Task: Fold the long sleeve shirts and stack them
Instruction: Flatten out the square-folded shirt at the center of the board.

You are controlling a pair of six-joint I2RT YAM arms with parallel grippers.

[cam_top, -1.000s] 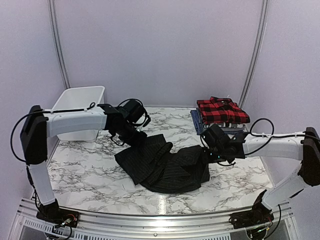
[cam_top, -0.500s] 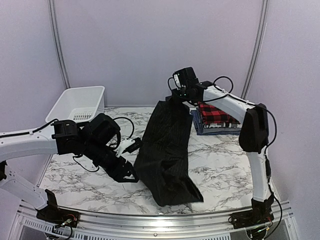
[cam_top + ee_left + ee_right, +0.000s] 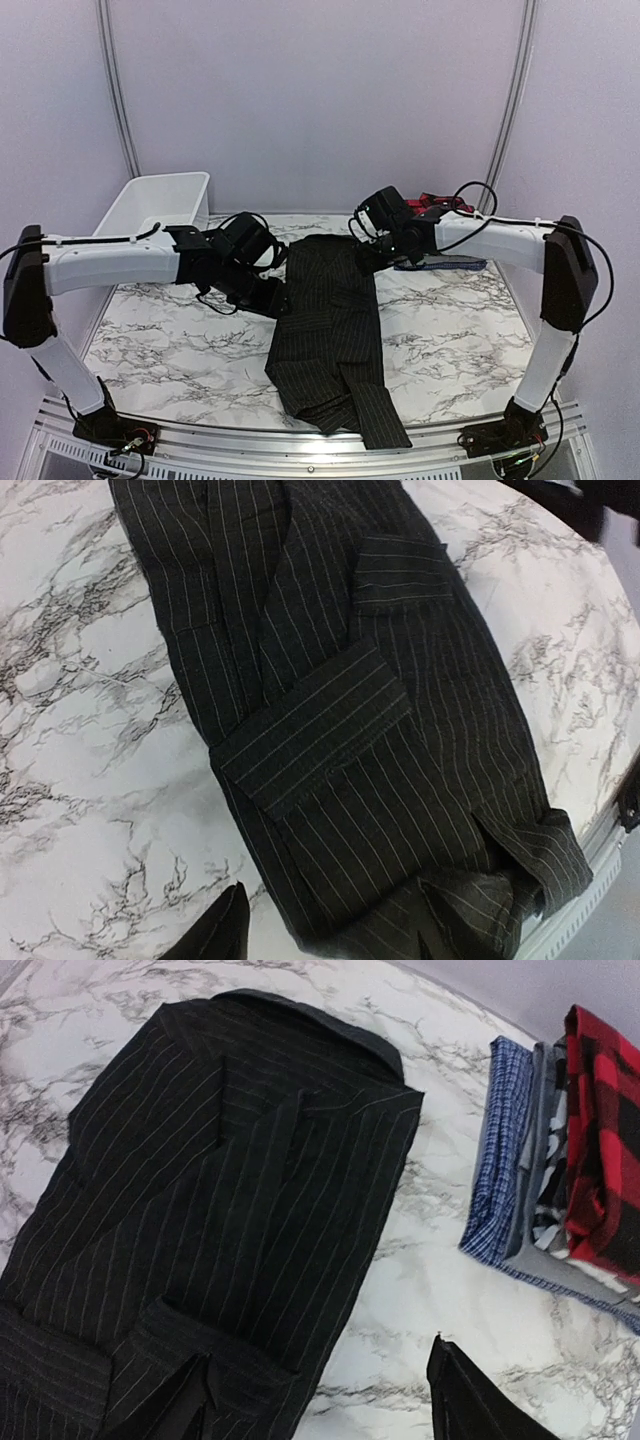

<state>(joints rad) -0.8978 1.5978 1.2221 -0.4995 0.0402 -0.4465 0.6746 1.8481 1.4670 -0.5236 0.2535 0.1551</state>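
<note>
Black pinstriped shirt (image 3: 330, 330) lies flat, lengthwise on marble table (image 3: 150, 340). Left gripper (image 3: 272, 297) at its left edge, right gripper (image 3: 366, 256) near collar end. Both sets of fingers spread, empty. Folded shirt stack (image 3: 560, 1160) just beside.

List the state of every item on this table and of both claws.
Black pinstriped cloth shirt: lying flat on the marble-patterned table, sides and sleeves folded in, in neither claw.
Stack of checked cloth shirts: folded, red-and-black plaid on top.
White plastic bin: upright, open-topped.
Left claw: open, holding nothing.
Right claw: open, holding nothing.
</note>
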